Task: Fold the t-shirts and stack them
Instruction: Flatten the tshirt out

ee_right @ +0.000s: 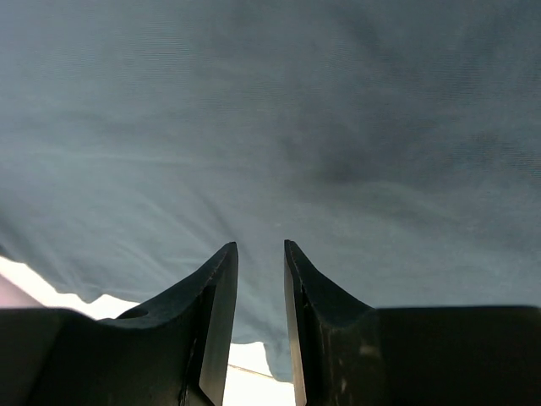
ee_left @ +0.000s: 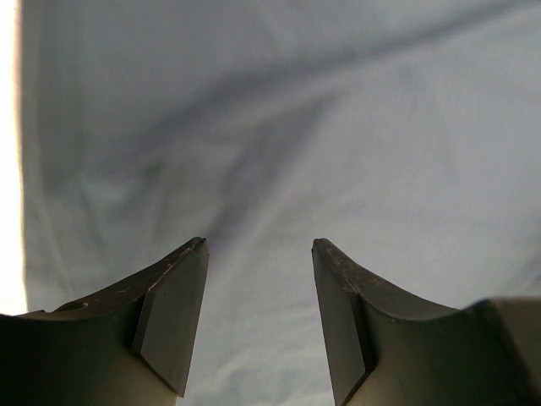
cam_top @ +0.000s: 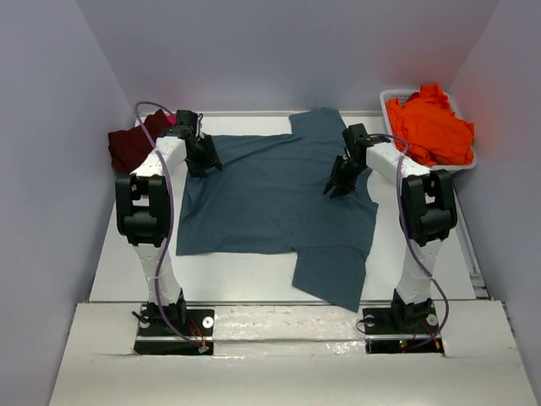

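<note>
Slate teal-blue t-shirt (cam_top: 279,199) lies spread flat mid-tabletop (cam_top: 245,271), one sleeve toward the far edge and one toward the near edge, with light wrinkles. Dark maroon t-shirt (cam_top: 131,145) is bunched at the far left corner. Vivid orange t-shirt (cam_top: 431,127) is heaped in the white tub (cam_top: 387,97) at far right.

Left pincer (cam_top: 205,161) sits over the teal shirt's left part, jaws wide, nothing between them. Right pincer (cam_top: 338,188) sits over its right part, jaws at a narrow gap, also empty.

Only the top view shows the maroon and orange shirts. The wrist views show soft cloth folds close up, plus a strip of bare tabletop at the shirt's edge. Can't tell if the fingertips touch the cloth.
</note>
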Robot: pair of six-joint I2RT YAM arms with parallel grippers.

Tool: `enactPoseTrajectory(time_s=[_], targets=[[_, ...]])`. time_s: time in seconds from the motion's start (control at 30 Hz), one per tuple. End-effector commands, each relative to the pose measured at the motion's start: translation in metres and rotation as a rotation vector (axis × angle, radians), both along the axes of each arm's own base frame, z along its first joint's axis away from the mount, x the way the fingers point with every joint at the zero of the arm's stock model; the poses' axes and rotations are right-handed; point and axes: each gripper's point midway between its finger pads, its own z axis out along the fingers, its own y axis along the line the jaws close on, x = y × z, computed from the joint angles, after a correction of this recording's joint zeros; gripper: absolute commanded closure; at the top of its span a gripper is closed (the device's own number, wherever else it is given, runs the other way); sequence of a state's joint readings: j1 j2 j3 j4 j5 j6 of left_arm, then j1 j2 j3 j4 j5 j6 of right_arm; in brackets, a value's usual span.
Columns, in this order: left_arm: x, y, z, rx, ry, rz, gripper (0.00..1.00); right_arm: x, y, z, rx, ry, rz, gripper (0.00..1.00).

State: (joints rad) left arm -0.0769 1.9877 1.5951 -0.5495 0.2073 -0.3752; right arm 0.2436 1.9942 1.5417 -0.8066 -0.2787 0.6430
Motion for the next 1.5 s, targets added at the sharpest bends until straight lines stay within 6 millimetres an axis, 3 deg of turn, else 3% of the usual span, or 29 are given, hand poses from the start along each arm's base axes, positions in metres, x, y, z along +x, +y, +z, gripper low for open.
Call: enactPoseTrajectory(time_s=[0.0,0.17,0.4,0.63,1.07,1.47], targets=[[-0.022,-0.012,0.015,0.093,-0.011,-0.06,0.37,-0.002,-0.01,0.001,-0.067,-0.014,0.01,0.66],[-0.042,-0.023,0.003,0.18,0.023,-0.121,0.37,-0.009,-0.023,0.005,-0.132,-0.024,0.023,0.66],[-0.066,-0.009,-0.02,0.255,0.119,-0.102,0.37,-0.028,-0.034,-0.005,-0.181,0.013,0.065,0.66],[-0.079,-0.004,-0.031,0.273,0.169,-0.077,0.36,-0.043,-0.037,-0.019,-0.182,0.049,0.08,0.65],[-0.103,0.001,-0.054,0.313,0.286,-0.115,0.32,-0.051,-0.064,-0.045,-0.343,0.146,0.103,0.65],[-0.135,-0.028,-0.079,0.215,0.348,-0.183,0.32,-0.072,-0.074,-0.05,-0.373,0.157,0.105,0.65]])
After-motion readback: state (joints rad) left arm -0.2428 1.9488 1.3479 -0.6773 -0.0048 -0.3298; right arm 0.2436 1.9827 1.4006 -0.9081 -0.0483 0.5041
